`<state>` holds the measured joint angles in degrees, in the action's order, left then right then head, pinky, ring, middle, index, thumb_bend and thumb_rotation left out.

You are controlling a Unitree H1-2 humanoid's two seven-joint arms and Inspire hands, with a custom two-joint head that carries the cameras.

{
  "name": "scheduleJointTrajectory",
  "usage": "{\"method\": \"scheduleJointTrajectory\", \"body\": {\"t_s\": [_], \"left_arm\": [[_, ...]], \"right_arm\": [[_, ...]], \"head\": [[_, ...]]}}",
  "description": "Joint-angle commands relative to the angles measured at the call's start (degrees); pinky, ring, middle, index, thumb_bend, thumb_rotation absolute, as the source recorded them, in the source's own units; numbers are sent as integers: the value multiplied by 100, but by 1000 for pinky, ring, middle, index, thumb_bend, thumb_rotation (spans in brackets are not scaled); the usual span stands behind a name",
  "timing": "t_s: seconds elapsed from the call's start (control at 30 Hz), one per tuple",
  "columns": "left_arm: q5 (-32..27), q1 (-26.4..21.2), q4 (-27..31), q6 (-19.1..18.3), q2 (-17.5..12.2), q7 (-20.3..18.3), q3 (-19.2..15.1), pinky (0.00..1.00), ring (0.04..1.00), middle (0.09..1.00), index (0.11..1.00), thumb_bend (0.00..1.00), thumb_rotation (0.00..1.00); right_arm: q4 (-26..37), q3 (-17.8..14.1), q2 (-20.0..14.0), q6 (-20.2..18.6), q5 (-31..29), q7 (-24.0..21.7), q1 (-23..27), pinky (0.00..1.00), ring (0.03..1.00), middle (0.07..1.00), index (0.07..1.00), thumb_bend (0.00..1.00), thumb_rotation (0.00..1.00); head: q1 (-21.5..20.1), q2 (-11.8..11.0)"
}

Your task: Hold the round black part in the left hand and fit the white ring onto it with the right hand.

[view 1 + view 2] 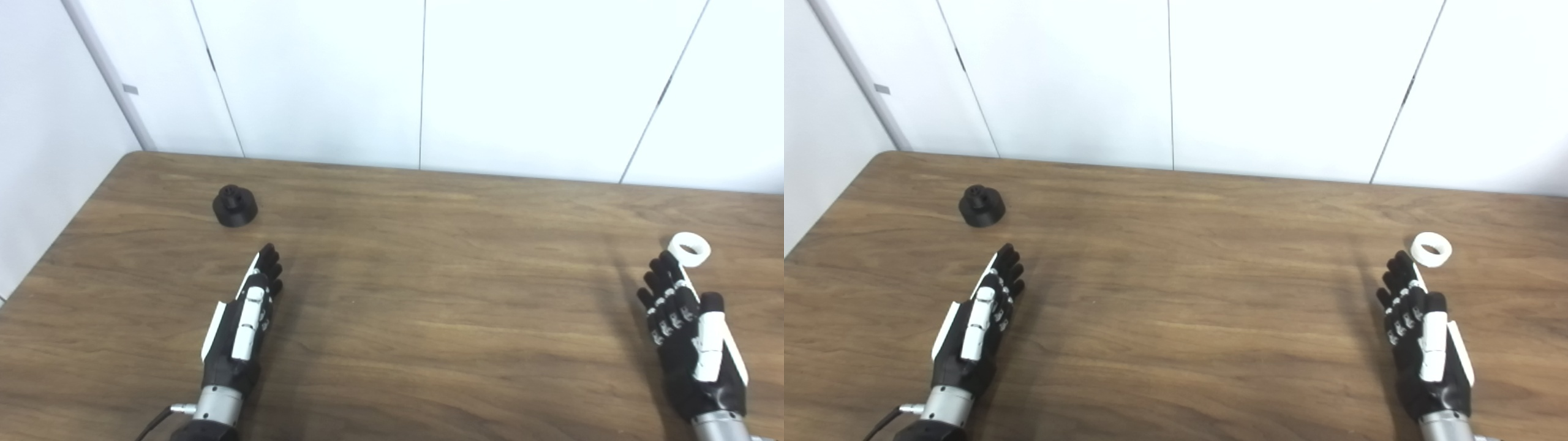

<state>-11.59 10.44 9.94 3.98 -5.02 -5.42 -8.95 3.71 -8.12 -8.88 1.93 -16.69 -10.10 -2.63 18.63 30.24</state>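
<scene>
Both robot hands, left [242, 324] and right [689, 331], rest empty with fingers extended; black part [234, 206] and white ring [689, 249] lie untouched on the desk [429, 294].

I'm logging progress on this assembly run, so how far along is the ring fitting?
Nothing looks done yet. The round black part sits alone on the table, beyond the open left hand. The white ring lies flat just past the fingertips of the open right hand; neither hand holds anything. Picking up both pieces and fitting the ring is all still left.
</scene>
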Motion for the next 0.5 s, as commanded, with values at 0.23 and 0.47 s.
{"method": "scheduleJointTrajectory", "body": {"t_s": [0.23,0.47], "left_arm": [[93,93,-194,296,190,75,159,1000,1000,1000,1000,375,916],[142,62,-311,395,208,87,193,1000,1000,1000,1000,387,911]], "right_arm": [[-489,-61,-95,379,-93,-219,-123,1000,1000,994,969,669,1000],[-656,-44,-152,586,-95,-277,-101,1000,1000,994,972,680,1000]], "head": [[255,-103],[246,-156]]}}
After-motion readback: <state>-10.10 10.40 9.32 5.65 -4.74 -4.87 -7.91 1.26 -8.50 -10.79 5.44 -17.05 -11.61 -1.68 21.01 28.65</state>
